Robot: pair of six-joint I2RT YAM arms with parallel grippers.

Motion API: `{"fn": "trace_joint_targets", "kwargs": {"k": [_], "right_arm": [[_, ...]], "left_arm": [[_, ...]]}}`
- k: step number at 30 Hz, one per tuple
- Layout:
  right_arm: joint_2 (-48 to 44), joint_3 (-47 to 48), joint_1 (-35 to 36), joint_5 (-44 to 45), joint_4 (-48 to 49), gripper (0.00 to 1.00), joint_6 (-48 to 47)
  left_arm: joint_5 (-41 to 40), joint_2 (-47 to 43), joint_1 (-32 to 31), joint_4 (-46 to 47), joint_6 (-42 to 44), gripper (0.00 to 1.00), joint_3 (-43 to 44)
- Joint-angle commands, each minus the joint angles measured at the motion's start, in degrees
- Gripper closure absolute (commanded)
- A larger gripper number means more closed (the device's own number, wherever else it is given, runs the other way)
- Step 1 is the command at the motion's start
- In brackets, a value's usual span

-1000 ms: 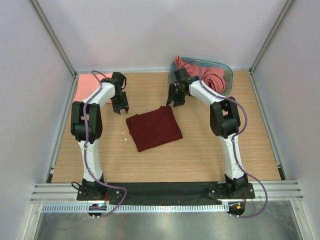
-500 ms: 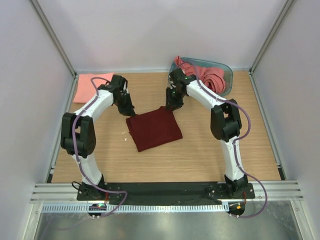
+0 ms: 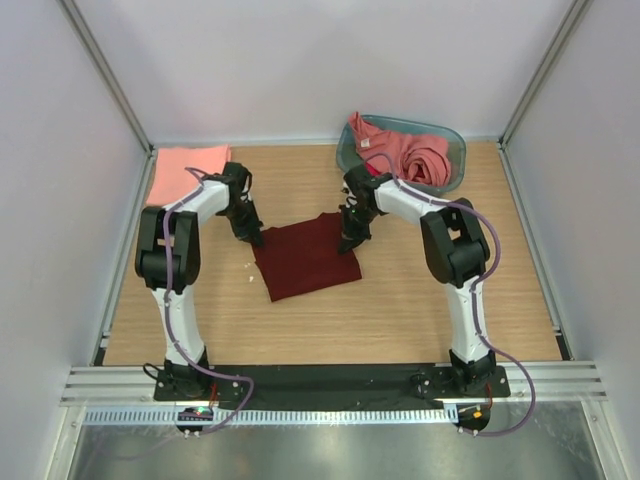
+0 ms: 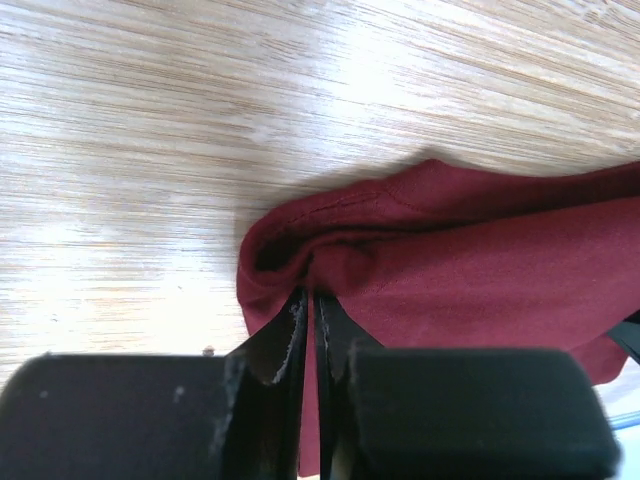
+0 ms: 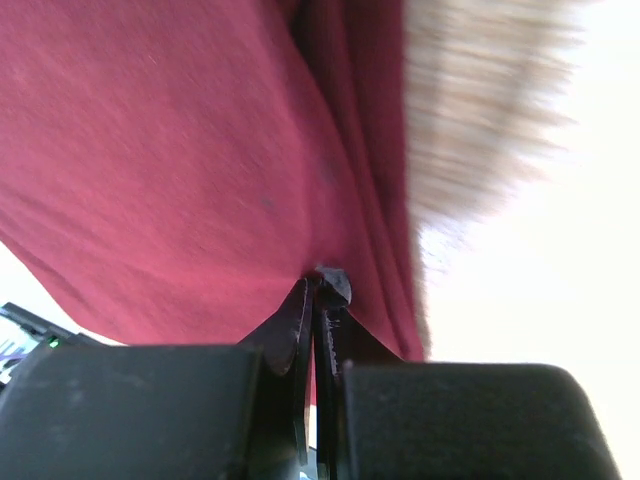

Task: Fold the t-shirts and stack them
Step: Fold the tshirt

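Note:
A dark maroon t-shirt (image 3: 305, 258), folded into a rough square, lies on the wooden table (image 3: 400, 300) between the two arms. My left gripper (image 3: 254, 238) is down at its far left corner, shut on a bunched fold of the maroon cloth (image 4: 480, 270); the pinch shows at the gripper tips (image 4: 312, 295). My right gripper (image 3: 348, 243) is at the shirt's right edge, and it too is shut (image 5: 320, 285) on the maroon cloth (image 5: 180, 170). A folded salmon-pink t-shirt (image 3: 185, 170) lies flat at the back left. More pink t-shirts (image 3: 415, 155) sit crumpled in the basket.
The teal-blue plastic basket (image 3: 452, 140) stands at the back right corner against the wall. White walls with metal frame posts enclose the table on three sides. Bare wood lies in front of the maroon shirt, towards the arm bases.
Both grippers came down onto the maroon shirt's far left corner and right edge and closed on the cloth. The left arm shifted only slightly.

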Motion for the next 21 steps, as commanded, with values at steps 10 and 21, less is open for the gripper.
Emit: {"fn": "trace_joint_targets", "kwargs": {"k": [10,21], "right_arm": [[-11.0,0.7,0.0,2.7,-5.0,0.84,-2.6],[-22.8,-9.4,-0.1,1.5,-4.4,0.60,-4.4]], "left_arm": [[-6.6,-11.7,0.9,-4.9,4.4,0.44,0.2],[1.4,-13.9,1.0,6.5,4.1,0.12,-10.7]]}}
